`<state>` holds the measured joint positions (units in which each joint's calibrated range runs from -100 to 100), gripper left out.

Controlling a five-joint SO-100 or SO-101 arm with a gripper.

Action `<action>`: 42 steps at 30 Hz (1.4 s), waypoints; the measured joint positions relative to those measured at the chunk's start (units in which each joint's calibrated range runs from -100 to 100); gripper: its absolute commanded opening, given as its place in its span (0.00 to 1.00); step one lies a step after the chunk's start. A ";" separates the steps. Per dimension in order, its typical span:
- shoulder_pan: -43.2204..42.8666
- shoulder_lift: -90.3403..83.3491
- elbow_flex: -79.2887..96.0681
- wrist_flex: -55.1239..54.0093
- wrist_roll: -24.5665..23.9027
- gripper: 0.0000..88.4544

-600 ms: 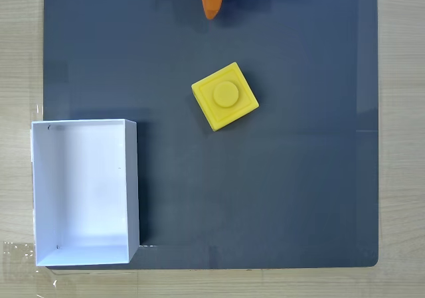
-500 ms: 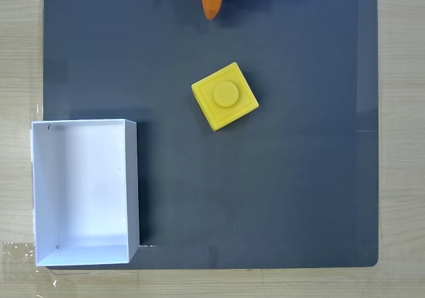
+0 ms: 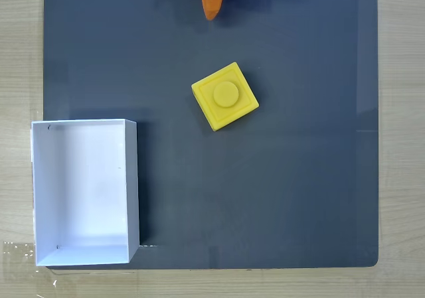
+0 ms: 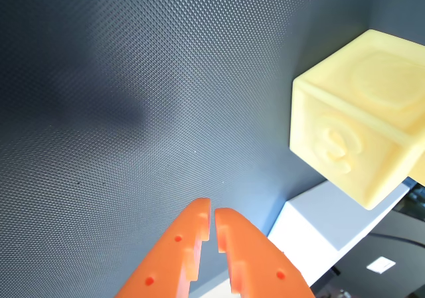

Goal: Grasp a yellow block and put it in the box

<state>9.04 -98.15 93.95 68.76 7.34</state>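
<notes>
In the fixed view the yellow block lies turned a little on the dark mat, near its middle, round stud facing up. The white box stands open-topped at the mat's lower left with nothing inside. My orange gripper points down from the top edge, well apart from the block. The wrist view shows the gripper with its two fingers pressed together and holding nothing. There the yellow block sits at the right, with a corner of the box below it.
A dark grey mat covers most of the light wooden table. The box overlaps the mat's left edge. Bare mat spreads right of and below the block.
</notes>
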 measured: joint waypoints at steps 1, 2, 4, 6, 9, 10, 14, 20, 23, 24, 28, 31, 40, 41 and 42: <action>0.00 0.00 0.00 0.00 0.00 0.01; 0.00 0.00 0.00 0.00 0.00 0.01; 0.00 0.00 0.00 0.00 0.00 0.01; 0.00 0.00 0.00 0.00 0.00 0.02; 0.00 0.00 0.00 0.00 0.00 0.02; 0.00 0.00 0.00 0.00 0.00 0.02; -0.27 0.00 0.00 0.00 0.00 0.02; -10.35 10.37 -7.59 0.00 2.22 0.02; -13.05 20.90 -17.25 0.35 5.44 0.02; -14.04 26.04 -21.05 0.35 6.55 0.02; -13.95 44.08 -38.66 4.59 9.56 0.11; -14.75 56.97 -54.20 13.24 10.57 0.26; -4.95 79.48 -87.53 29.77 10.94 0.62; -3.42 80.57 -88.80 29.94 11.15 0.63; -1.98 81.84 -89.52 30.12 11.73 0.63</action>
<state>7.06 -16.31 4.43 98.87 19.07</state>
